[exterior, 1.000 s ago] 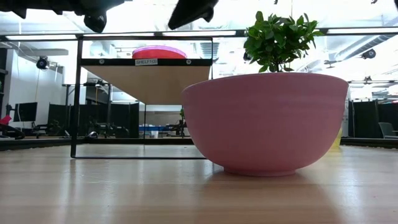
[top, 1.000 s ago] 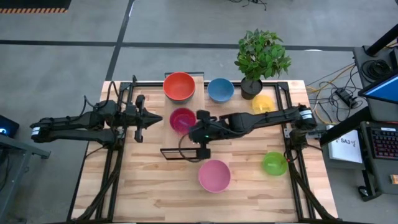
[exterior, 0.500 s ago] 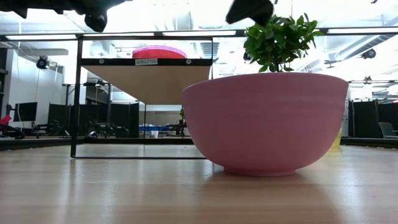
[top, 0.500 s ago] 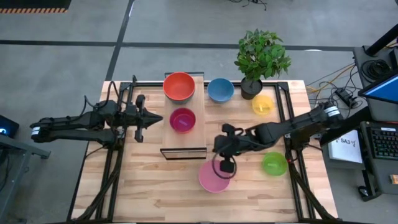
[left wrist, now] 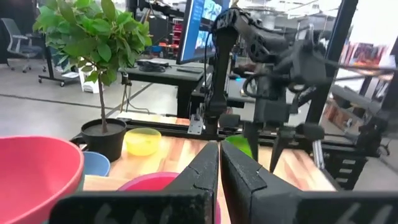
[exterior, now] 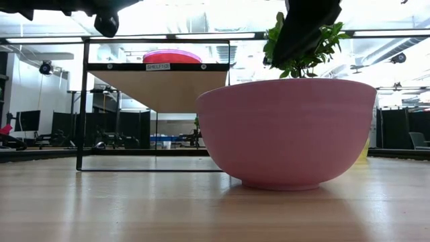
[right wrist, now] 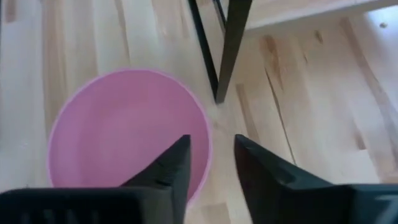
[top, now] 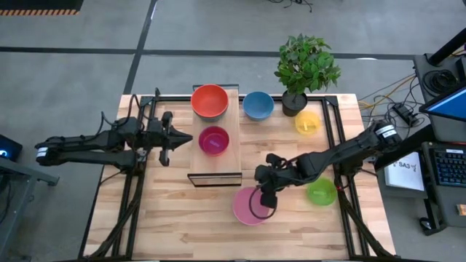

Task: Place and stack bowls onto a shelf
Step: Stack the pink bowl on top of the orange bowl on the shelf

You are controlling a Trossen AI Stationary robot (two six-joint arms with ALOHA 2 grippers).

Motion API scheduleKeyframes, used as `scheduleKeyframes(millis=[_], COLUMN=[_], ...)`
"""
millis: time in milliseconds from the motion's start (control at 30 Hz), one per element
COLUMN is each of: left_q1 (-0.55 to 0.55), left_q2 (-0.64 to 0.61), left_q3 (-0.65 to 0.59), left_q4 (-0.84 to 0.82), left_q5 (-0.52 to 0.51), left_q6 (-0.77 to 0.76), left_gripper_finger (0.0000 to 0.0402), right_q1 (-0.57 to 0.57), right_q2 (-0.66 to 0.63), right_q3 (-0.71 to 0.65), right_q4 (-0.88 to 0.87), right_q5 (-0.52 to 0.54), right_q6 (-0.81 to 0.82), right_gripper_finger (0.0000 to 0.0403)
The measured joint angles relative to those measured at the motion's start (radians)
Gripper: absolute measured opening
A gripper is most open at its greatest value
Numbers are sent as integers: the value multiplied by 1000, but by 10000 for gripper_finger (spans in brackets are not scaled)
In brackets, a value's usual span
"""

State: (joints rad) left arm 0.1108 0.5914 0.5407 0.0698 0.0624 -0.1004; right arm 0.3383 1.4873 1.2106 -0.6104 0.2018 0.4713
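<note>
The right gripper (top: 266, 195), fingers parted, is above the rim of the large pink plastic bowl (top: 250, 207), which looks light, stiff and slippery, best pinched at its thin wall.

A small white label (exterior: 158, 66) reading "SHELF101" (last characters unclear) on the shelf's (exterior: 158, 86) front edge.
</note>
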Motion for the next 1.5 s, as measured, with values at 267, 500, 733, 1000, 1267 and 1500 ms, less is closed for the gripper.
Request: scheduleKeyframes(millis=[267,500,733,1000,1267,1500], left_q1=[0,0,0,0,0,0], left_q2=[20,29,32,36,38,42], left_q3=[0,0,0,0,0,0], left_q4=[9,13,12,25,79,88], left_q5=[0,0,0,0,0,0], left_q6=[-68,-85,-85,-96,-104,-100], left_gripper_finger=[0,0,0,0,0,0], right_q1=[6,10,9,11,16,17], right_q2=[82,164,209,222,118,-37], right_q3=[-3,-5,-5,-5,-5,-5], right_q4=[7,10,26,19,-22,-37], right_q5=[-2,-2,4,7,-40,-152], right_q6=[5,21,47,68,-19,-50], right_gripper_finger=[173,165,100,13,9,9])
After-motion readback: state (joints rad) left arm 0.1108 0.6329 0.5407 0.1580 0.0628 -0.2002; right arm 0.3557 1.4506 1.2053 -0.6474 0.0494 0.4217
